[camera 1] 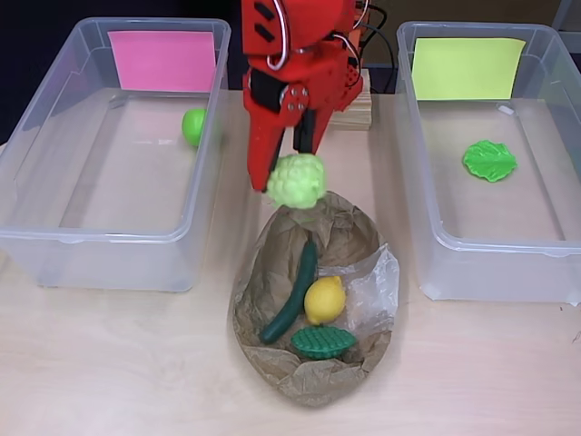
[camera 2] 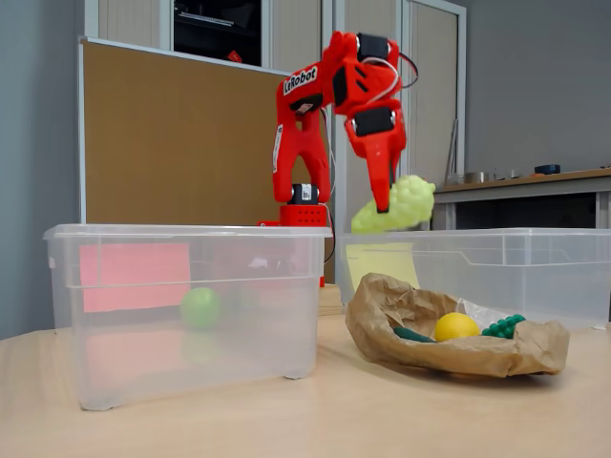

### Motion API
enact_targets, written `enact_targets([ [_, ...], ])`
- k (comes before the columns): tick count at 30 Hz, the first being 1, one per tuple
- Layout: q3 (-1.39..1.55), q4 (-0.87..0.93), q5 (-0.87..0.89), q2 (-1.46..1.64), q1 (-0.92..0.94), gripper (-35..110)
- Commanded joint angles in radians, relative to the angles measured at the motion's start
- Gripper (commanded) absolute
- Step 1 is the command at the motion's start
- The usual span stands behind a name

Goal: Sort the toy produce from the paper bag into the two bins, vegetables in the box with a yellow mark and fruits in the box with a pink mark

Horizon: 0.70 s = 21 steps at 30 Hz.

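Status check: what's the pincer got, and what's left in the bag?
Pincer shut on pale green bunch of grapes, lifted above paper bag. Cucumber, lemon, dark green bumpy piece in bag. Nothing in the way.

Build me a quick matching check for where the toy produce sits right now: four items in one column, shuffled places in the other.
Items:
1. pale green bunch of grapes
2. lemon
3. green ball fruit
4. leaf vegetable

Places:
A. in the yellow-marked bin
B. in the paper bag
C. held by the gripper, above the bag
D. in the pink-marked bin

Pairs: 1-C, 2-B, 3-D, 4-A
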Motion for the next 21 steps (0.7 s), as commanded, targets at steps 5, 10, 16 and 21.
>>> enact_targets([
  [5,0.018,0.095,0.046,0.331,0.325,20],
  [10,0.095,0.124,0.138,0.368,0.611,21],
  [16,0.146,0.123,0.258,0.213,0.887,21],
  [21,0.216,-0.009,0.308,0.072,1.054,24],
])
